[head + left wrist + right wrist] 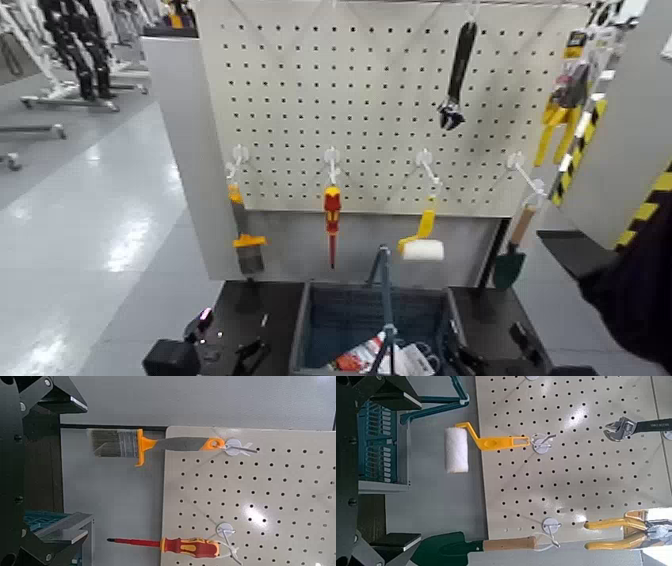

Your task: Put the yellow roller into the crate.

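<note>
Low at the left of the head view, the left gripper [250, 355] sits parked over the dark table [262, 310], and its fingers are open. Above it, on the white pegboard [380, 90], an orange-handled brush [243, 235] hangs from the leftmost hook with its dark head down. Next along hangs the red-and-yellow screwdriver [332, 222], tip pointing down. The crate [312, 325] stands on the table below the middle of the board, its upright handle bar [383, 300] rising from the centre and some packaged items [385, 358] lying inside. The yellow roller [421, 240] hangs from the third hook, its white sleeve at the bottom, just above and behind the crate's right half, touching neither gripper. Higher up, a black adjustable wrench [456, 80] hangs alone. A wooden-handled green trowel [514, 250] is on the fourth hook, with yellow-handled pliers [556, 115] above. The right gripper [470, 360] rests low beside the crate's right wall; its fingers are open too.
</note>
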Controlling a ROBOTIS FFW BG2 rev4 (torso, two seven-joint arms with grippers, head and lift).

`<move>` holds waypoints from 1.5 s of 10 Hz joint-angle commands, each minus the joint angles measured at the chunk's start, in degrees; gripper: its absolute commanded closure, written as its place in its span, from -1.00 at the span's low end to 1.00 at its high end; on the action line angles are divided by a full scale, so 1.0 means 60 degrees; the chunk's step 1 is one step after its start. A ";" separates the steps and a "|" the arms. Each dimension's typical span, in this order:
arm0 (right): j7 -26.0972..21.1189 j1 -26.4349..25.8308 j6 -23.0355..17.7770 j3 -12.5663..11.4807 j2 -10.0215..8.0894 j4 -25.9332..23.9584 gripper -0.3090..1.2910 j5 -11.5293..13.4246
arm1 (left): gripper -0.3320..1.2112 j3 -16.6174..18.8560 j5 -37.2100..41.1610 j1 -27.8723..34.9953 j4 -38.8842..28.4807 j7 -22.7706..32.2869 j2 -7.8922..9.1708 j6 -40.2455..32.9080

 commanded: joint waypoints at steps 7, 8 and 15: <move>0.1348 -0.0478 0.0943 -0.0766 0.0083 -0.0117 -0.45 0.0029 | -0.32 -0.0010 -0.0068 0.0000 -0.0038 0.0000 0.0014 0.0055; 0.2095 -0.0786 0.1455 -0.1044 0.0098 -0.0146 -0.45 0.0088 | -0.32 -0.0010 -0.0068 0.0000 -0.0038 0.0000 0.0014 0.0055; 0.5024 -0.3130 0.4136 -0.1498 -0.0737 0.0103 -0.45 0.0454 | -0.32 -0.0010 0.0005 -0.0015 -0.0023 0.0000 0.0014 0.0041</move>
